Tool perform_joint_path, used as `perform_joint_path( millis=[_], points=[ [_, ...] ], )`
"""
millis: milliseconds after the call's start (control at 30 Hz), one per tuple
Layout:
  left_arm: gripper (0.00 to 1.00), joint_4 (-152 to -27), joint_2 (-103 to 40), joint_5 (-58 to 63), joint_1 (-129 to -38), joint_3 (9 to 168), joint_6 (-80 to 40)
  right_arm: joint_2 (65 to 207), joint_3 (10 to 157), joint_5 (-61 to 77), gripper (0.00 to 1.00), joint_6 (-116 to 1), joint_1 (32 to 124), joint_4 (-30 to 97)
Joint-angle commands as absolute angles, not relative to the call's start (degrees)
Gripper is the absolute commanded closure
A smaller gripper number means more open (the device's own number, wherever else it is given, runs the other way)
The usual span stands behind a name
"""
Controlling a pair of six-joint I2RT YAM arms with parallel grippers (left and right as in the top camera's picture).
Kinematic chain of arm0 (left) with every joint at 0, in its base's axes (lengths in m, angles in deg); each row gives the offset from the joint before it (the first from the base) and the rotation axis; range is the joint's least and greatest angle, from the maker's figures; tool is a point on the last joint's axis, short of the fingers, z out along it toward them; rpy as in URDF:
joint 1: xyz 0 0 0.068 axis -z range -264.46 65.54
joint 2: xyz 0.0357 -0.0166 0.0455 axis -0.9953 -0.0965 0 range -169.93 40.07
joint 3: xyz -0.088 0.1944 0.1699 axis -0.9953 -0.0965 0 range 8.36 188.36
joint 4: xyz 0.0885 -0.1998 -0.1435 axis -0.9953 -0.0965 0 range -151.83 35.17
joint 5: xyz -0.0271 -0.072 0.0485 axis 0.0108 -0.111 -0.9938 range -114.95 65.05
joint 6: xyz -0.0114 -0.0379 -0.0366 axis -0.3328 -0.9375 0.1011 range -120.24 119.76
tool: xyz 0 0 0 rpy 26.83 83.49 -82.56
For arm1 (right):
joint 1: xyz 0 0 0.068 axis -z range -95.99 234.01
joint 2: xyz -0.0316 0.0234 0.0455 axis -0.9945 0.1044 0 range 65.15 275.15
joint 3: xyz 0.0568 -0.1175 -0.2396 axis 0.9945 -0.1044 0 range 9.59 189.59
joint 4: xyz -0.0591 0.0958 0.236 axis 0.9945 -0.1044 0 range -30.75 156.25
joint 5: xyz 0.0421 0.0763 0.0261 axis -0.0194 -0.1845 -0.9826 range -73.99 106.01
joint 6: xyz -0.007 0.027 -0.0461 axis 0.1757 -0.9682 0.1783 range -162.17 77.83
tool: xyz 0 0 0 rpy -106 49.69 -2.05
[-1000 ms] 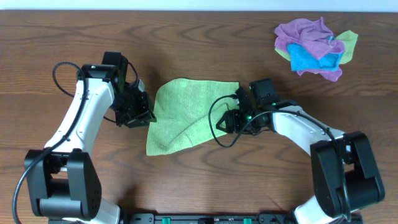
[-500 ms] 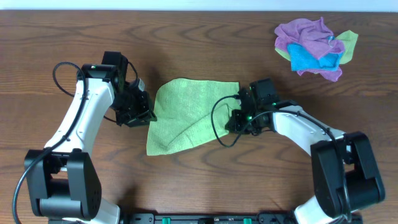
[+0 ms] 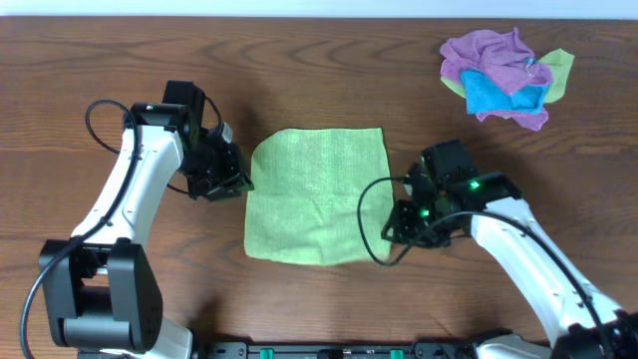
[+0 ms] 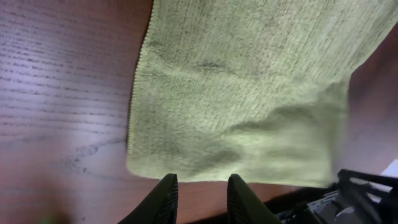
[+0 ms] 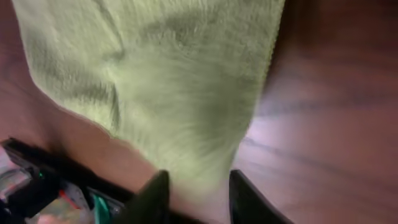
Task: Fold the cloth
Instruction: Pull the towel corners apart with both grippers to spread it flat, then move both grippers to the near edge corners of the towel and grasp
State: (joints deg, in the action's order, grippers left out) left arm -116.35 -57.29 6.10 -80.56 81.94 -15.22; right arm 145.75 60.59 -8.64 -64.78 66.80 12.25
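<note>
The green cloth (image 3: 317,194) lay spread open and nearly flat at the middle of the wooden table (image 3: 329,70), roughly square in outline; a few shallow creases ran across its near half, and its near edge sat slightly askew to the table's front.

The left gripper (image 3: 237,179) was held raised at the cloth's left edge, about halfway along that side; in the left wrist view its fingers (image 4: 163,198) were apart, with bare wood showing in the gap between them; the cloth's edge lay just beyond the fingertips, and nothing was clamped.

The right gripper (image 3: 397,227) stood just beside the cloth's right edge, toward the near right corner; in the right wrist view its fingers (image 5: 244,198) were likewise apart; the cloth reached down into the gap between them, but it was not pinched; whether the fingertips touched the fabric could not be told, as that view was blurred.

A black cable (image 3: 371,214) looped from the right arm over the cloth's right margin.

A loose pile of cloths (image 3: 503,75), purple, blue and yellow-green, sat crumpled at the far right of the table, well apart from the green cloth and from both arms.
</note>
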Motion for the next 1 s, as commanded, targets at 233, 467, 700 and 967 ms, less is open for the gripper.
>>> perform_joint_path(
  millis=[233, 467, 700, 967],
  points=[
    [0.70, -117.5, -56.5, 6.7, -80.8, 81.6, -16.2, 145.1, 60.5, 0.5, 0.63, -68.5, 63.3, 5.6],
    [0.75, -120.7, -56.5, 11.1, -83.9, 76.7, -16.7, 144.9, 59.9, 1.2, 0.61, -67.8, 63.4, 9.6],
    [0.76, -115.1, -56.5, 18.3, -88.2, 61.9, -14.3, 138.8, 52.1, -2.6, 0.60, -66.3, 63.4, 15.1],
    [0.05, -106.3, -56.5, 19.6, -88.3, 53.2, -16.6, 128.8, 42.4, -7.2, 0.42, -69.4, 63.7, 22.3]
  ],
)
